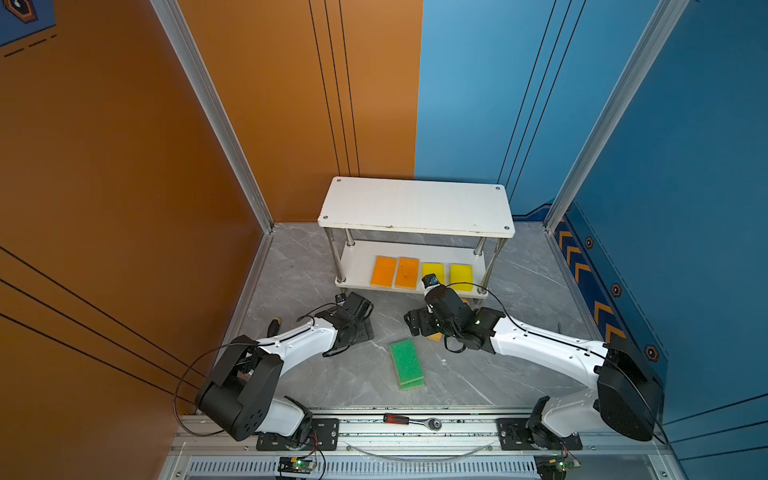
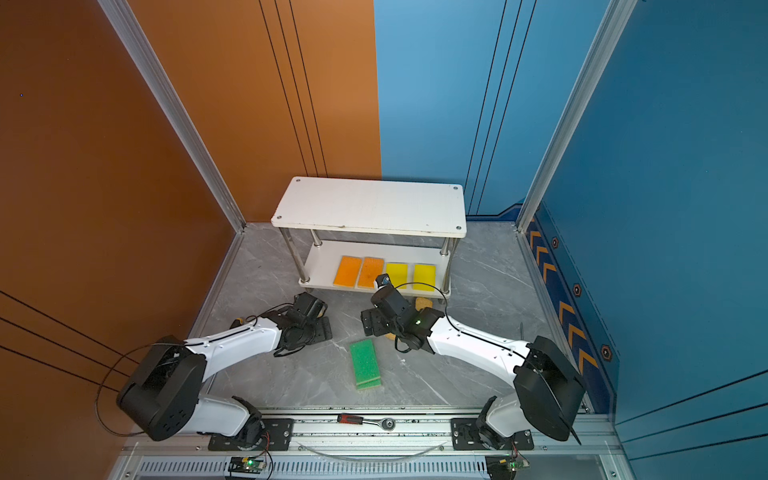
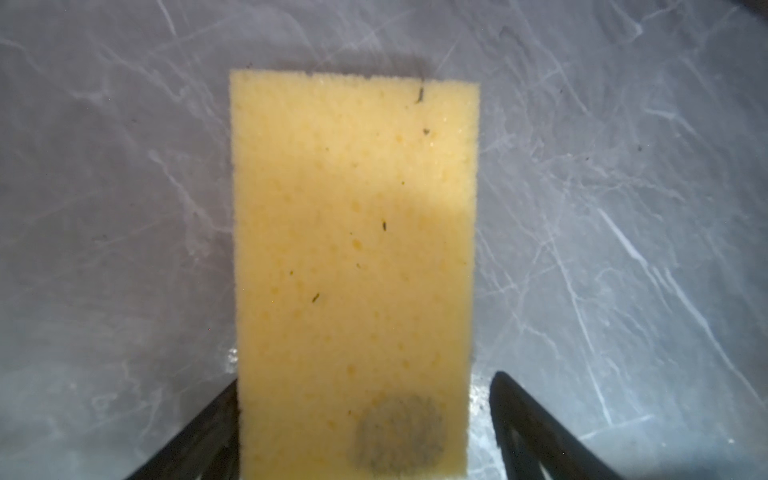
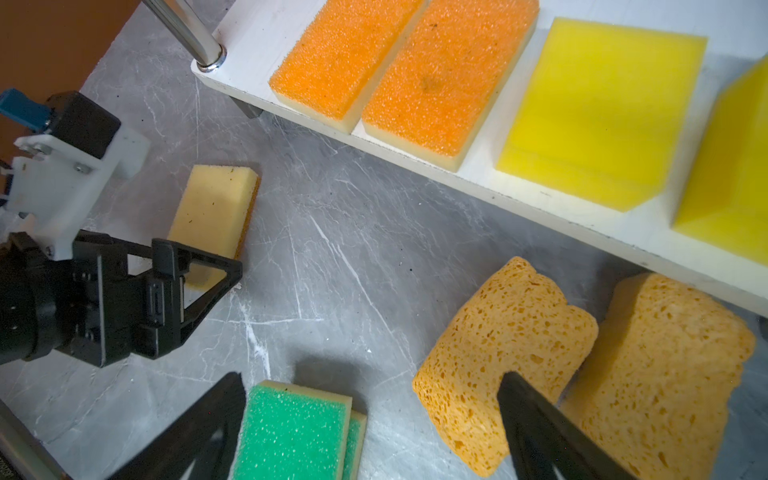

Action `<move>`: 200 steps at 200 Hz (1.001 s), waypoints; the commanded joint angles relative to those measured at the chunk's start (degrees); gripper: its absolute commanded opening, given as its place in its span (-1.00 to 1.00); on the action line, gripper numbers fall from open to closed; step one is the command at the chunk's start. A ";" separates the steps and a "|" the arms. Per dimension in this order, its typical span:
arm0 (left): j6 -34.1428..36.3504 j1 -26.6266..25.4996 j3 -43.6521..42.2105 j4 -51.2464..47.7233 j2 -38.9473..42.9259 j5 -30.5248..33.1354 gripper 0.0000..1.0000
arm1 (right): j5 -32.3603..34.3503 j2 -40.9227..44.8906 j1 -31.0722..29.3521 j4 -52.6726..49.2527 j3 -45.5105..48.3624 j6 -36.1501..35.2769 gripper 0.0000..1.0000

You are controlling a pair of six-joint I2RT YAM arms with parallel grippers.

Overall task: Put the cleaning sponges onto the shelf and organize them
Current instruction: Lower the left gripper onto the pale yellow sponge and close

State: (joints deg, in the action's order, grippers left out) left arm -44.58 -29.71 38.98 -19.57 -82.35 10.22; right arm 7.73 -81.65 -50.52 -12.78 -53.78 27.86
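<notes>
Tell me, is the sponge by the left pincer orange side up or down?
Down. The sponge shows its pale face; orange edges its underside.

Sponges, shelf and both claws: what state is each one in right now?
White two-tier chrome-posted shelf: upright, top board bare.
Two orange-topped foam sponges: flat on lower board.
Two bright yellow foam sponges: lower board too.
Two green-topped sponges: stacked askew on table.
Two porous yellow-orange sponges: on table, unshelved.
Pale yellow sponge, orange underside: flat on table.
Left gripper: open, straddling that sponge.
Right gripper: open, empty.
</notes>
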 commanded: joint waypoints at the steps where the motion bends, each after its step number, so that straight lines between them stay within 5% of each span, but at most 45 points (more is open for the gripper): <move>1: -0.15 -0.43 0.30 -0.59 -1.25 -1.67 0.59 | 1.50 2.09 0.65 1.05 1.20 -0.96 0.88; 75: 1.28 -0.09 2.03 -2.12 1.58 -5.52 0.36 | 1.20 1.93 0.99 1.29 1.40 -0.87 0.88; 120: 2.12 1.69 3.78 -1.65 6.14 -16.68 0.36 | 1.19 1.69 1.19 1.35 1.49 -0.79 0.88; 157: -5.61 6.08 -1.64 14.51 9.46 -37.85 0.36 | 1.06 1.58 1.27 1.40 1.48 -0.74 0.88; 200: -14.55 8.25 -7.07 23.46 15.94 -43.14 0.37 | 1.15 1.80 1.25 1.48 1.84 -0.61 0.88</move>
State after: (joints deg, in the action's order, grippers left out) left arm -52.14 -22.81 34.74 -4.78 -69.84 -24.67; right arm 7.73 -80.53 -49.50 -12.29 -52.75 27.88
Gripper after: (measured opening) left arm 0.682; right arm 0.940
